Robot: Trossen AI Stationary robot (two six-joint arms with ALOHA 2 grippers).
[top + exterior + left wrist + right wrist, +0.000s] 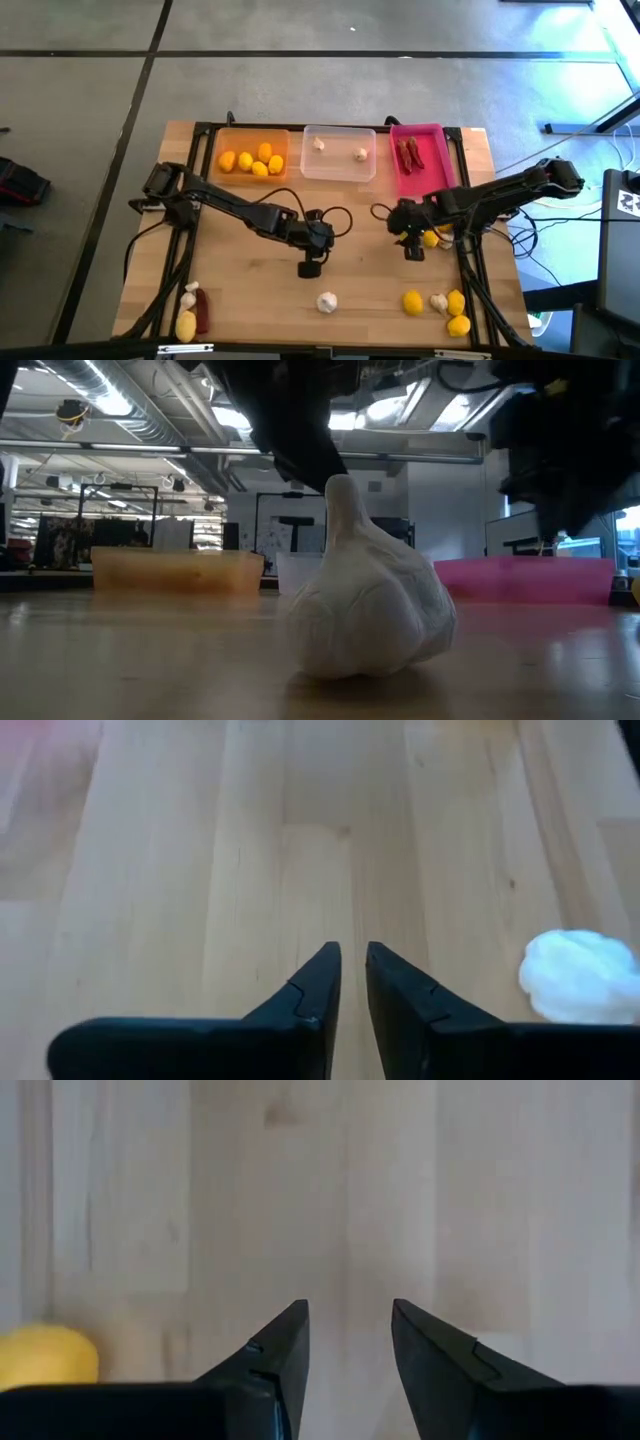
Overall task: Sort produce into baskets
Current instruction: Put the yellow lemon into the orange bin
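A white garlic bulb (pixel 327 302) (pixel 370 610) rests on its base on the wooden table, near the front edge. My left gripper (pixel 309 268) (pixel 352 958) hangs just beyond it, tilted down, all but shut, with only a thin slit between its fingers and nothing in them. The bulb (pixel 580 978) lies off to one side of the fingers. My right gripper (pixel 412 250) (pixel 350 1312) hovers open and empty over bare wood, beside a yellow lemon (pixel 431 238) (pixel 45 1355). Along the far edge stand the orange tray (pixel 252 155), the clear tray (pixel 338 153) and the pink tray (pixel 418 157).
The orange tray holds several lemons, the clear tray two garlic bulbs, the pink tray red chilies. At the near right lie three lemons (pixel 455 302) and a garlic bulb (pixel 438 302). At the near left lie a garlic bulb (pixel 190 295), a chili (pixel 203 310) and a potato (pixel 186 326).
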